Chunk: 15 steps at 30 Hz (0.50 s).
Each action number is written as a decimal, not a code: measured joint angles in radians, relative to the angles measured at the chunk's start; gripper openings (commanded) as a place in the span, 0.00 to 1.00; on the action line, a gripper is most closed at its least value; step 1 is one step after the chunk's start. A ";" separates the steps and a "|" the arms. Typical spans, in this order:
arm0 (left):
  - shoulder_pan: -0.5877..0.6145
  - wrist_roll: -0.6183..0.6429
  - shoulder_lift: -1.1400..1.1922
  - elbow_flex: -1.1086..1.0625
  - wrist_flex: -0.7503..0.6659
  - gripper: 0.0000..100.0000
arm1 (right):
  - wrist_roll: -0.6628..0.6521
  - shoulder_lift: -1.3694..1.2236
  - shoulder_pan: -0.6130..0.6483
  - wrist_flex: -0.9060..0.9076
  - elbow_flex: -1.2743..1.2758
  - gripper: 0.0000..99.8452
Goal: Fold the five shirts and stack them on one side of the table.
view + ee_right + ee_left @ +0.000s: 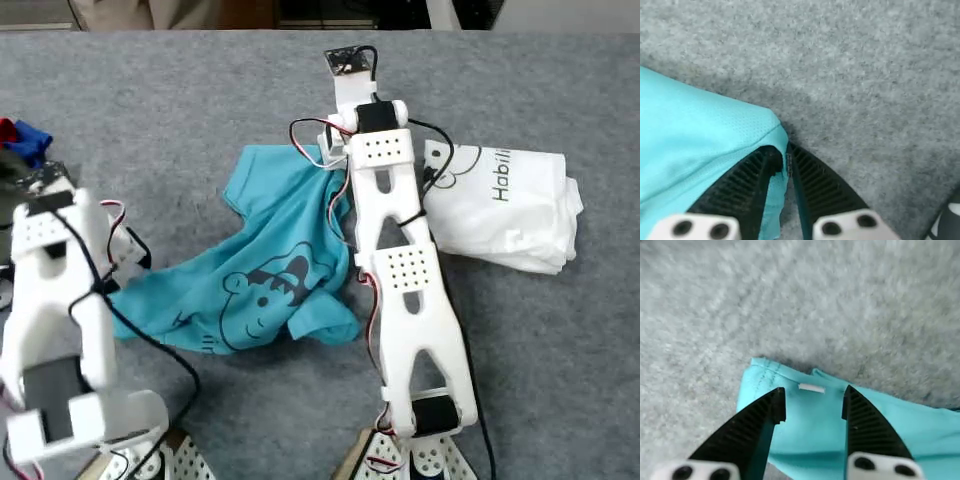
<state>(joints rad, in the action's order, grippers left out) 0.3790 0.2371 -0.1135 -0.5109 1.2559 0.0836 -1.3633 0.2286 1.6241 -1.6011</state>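
Observation:
A teal shirt with a bear print lies crumpled in the middle of the grey table. My left gripper is open just above the shirt's near-left corner, where a small white tag shows between the fingers. My right gripper is shut on a hem edge of the teal shirt at its far side. In the high view the right arm stretches along the shirt's right edge. A folded white shirt lies to the right of that arm.
Red and blue cloth shows at the table's far left edge. Bare grey felt lies at the front right and along the back. The left arm stands at the front left.

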 measured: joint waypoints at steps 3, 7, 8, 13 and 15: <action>-0.002 0.006 0.081 0.087 0.075 0.19 | 0.000 0.000 0.000 0.000 0.000 0.00; -0.002 0.006 0.180 0.184 0.149 0.19 | 0.000 0.000 0.000 0.000 0.000 0.00; -0.002 0.006 0.201 0.204 0.166 0.19 | 0.000 0.000 0.000 0.000 0.000 0.00; -0.006 0.006 0.322 0.276 0.183 0.19 | 0.000 0.000 0.000 0.000 0.000 0.00; -0.006 0.006 0.358 0.295 0.190 0.19 | 0.000 0.000 0.000 0.000 0.000 0.00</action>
<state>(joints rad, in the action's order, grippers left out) 0.3728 0.2432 0.2440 -0.2163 1.4461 0.0836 -1.3633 0.2286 1.6241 -1.6011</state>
